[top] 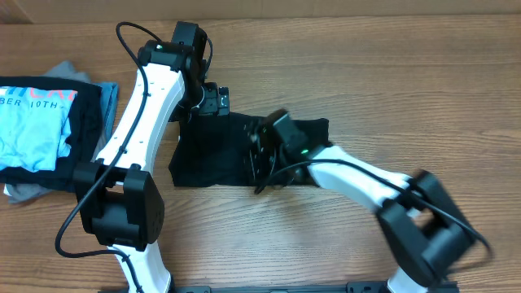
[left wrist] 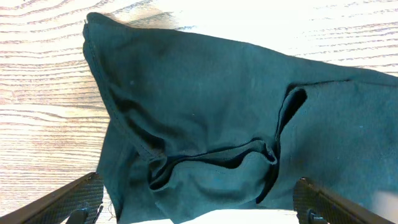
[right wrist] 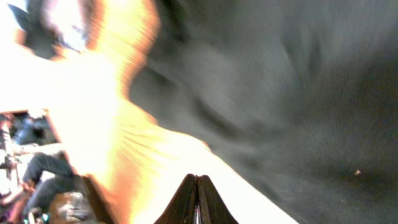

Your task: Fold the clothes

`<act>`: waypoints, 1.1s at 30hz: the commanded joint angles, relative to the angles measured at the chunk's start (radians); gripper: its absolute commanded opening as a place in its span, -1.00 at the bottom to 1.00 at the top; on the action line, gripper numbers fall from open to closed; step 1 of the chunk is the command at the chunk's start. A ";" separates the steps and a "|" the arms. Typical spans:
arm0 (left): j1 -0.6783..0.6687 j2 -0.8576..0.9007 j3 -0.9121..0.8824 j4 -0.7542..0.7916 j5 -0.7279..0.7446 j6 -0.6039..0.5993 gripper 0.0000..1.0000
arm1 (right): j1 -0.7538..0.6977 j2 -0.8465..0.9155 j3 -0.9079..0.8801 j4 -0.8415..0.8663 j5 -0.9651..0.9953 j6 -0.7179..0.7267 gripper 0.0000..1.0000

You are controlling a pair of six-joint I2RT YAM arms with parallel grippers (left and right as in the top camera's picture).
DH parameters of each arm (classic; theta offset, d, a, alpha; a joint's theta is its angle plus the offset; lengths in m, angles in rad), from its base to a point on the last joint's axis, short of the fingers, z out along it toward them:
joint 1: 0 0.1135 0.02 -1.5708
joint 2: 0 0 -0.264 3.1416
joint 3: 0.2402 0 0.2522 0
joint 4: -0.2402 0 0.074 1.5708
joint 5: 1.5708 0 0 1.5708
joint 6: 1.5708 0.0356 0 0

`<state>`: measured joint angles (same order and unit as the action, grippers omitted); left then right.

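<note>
One of the clothes, a black garment, lies partly folded and rumpled on the wooden table. My left gripper hovers at its far edge. It is open, its fingers spread wide over the creased black cloth with nothing between them. My right gripper is over the garment's right half and looks blurred in the overhead view. In the right wrist view its fingertips are pressed together with no cloth showing between them. Black fabric fills the right of that view.
A pile sits at the table's left edge: a light blue T-shirt with dark lettering on top of dark cloth and a grey garment. Bare wood stretches behind and to the right.
</note>
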<state>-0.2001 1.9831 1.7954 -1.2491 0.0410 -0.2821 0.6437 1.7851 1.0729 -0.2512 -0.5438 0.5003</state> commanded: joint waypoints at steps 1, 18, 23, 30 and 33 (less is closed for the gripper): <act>0.003 0.008 0.006 0.001 0.010 0.005 1.00 | -0.071 -0.178 0.056 0.011 0.051 -0.006 -0.92; 0.003 0.008 0.006 0.001 0.010 0.005 1.00 | -0.164 0.166 0.052 0.222 0.158 -0.005 -0.92; 0.003 0.008 0.006 0.001 0.010 0.005 1.00 | -0.161 0.301 0.052 0.320 0.140 0.002 -0.92; 0.003 0.008 0.006 0.001 0.010 0.005 1.00 | -0.164 0.317 0.069 0.394 0.008 -0.006 -0.92; 0.003 0.008 0.006 0.001 0.010 0.005 1.00 | -0.171 0.291 0.083 0.391 -0.037 -0.006 -0.92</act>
<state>-0.2001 1.9831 1.7954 -1.2491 0.0410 -0.2821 0.4778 2.1033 1.1297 0.1368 -0.4957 0.4969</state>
